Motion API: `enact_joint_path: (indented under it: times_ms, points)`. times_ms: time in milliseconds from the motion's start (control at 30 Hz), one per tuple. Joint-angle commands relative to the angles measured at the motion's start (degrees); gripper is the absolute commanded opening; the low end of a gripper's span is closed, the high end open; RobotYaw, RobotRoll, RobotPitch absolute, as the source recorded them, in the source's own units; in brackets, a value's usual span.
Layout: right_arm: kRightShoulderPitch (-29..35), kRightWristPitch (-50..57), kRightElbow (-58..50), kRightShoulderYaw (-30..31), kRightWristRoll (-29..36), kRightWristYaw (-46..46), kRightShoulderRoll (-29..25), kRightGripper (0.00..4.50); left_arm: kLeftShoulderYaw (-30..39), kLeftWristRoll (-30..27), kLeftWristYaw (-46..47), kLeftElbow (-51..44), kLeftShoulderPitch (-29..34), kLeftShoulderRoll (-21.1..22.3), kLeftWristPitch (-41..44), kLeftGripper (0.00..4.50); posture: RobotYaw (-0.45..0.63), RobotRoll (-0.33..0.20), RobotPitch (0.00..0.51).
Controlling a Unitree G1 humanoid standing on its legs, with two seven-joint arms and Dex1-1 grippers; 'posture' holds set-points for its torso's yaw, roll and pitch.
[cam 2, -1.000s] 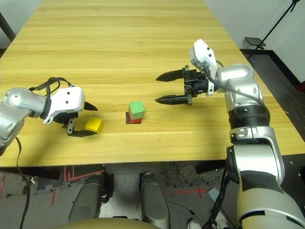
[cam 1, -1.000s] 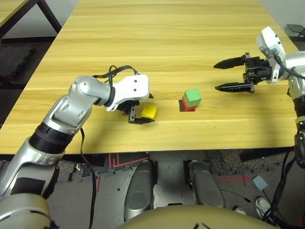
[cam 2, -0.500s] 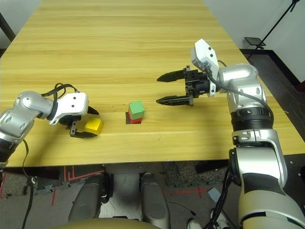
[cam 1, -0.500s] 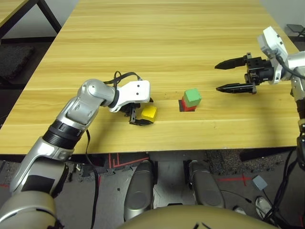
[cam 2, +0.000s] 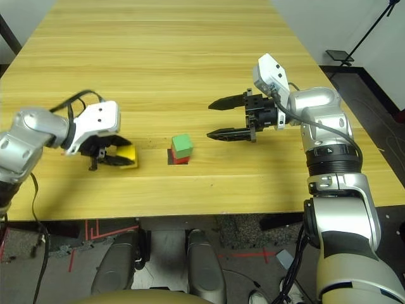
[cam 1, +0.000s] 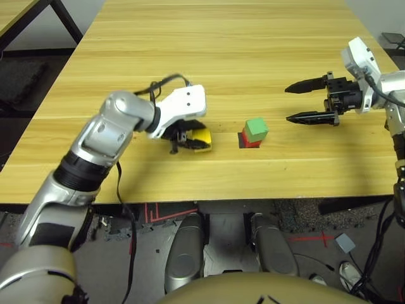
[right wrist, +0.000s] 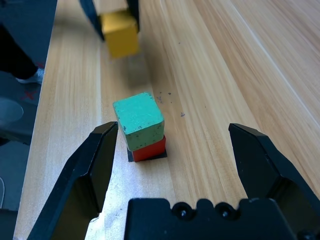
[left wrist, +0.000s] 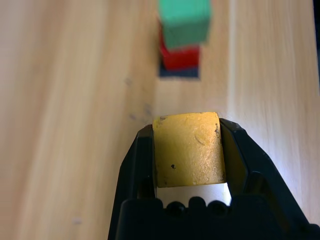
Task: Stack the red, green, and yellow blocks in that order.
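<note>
My left hand [left wrist: 187,150] pinches the yellow block [left wrist: 188,148] squarely, just above the tabletop [cam 1: 221,57]. To my right, the green block [cam 1: 255,128] sits on the red block [cam 1: 249,140], slightly askew. I should lift clear, approach from above, square yellow over green and lower gently before letting go. My right hand [cam 1: 309,101] waits spread, beyond the stack.

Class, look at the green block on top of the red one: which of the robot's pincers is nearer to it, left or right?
Right, narrowly. The right pincer hangs open just beyond the green block on the robot's right; the left pincer, shut on the yellow block, sits slightly farther off on its left.
</note>
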Motion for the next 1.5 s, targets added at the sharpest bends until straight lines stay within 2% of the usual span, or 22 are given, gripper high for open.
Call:
enact_joint_path:
  times_ms: [33, 133, 300, 700, 900, 1167, 1500]
  points:
    - [0.55, -0.62, 0.19, -0.16, 0.14, 0.78, -0.07, 4.5, 0.1, -1.34, 3.09, 0.73, -4.69, -2.86, 6.12, 1.91, 0.17, 0.022, 0.115]
    - [0.91, -0.32, -0.07, 0.07, 0.29, 1.56, -0.58, 4.5, -1.04, -1.63, 5.4, 3.24, -9.08, -6.33, 9.88, 1.91, 0.16, 0.03, 0.114]
    - [1.55, -0.04, -1.06, 0.01, 0.86, 1.72, -1.41, 4.5, -2.54, -2.31, 7.86, 6.16, -12.71, -10.17, 12.13, 1.91, 0.14, 0.035, 0.115]
    - [5.11, 2.88, -5.72, -1.41, 1.84, 1.06, -2.86, 4.5, -6.03, -3.86, 11.9, 8.65, -15.6, -17.55, 14.7, 1.91, 0.11, 0.046, 0.135]
    - [6.17, 3.99, -7.47, -1.77, 2.15, 0.78, -2.96, 4.5, -7.5, -4.18, 13.25, 9.21, -14.09, -19.17, 13.57, 1.91, 0.1, 0.046, 0.143]
    - [6.88, 4.97, -8.59, -1.66, 2.84, 0.18, -3.35, 4.5, -10.28, -3.48, 14.06, 9.18, -11.41, -18.33, 10.7, 1.91, 0.09, 0.046, 0.154]
    - [8.17, 5.9, -10.25, -1.72, 3.59, -0.68, -3.61, 4.5, -10.75, -3.29, 14.88, 10.5, -11.16, -18.8, 8.61, 1.91, 0.09, 0.05, 0.164]
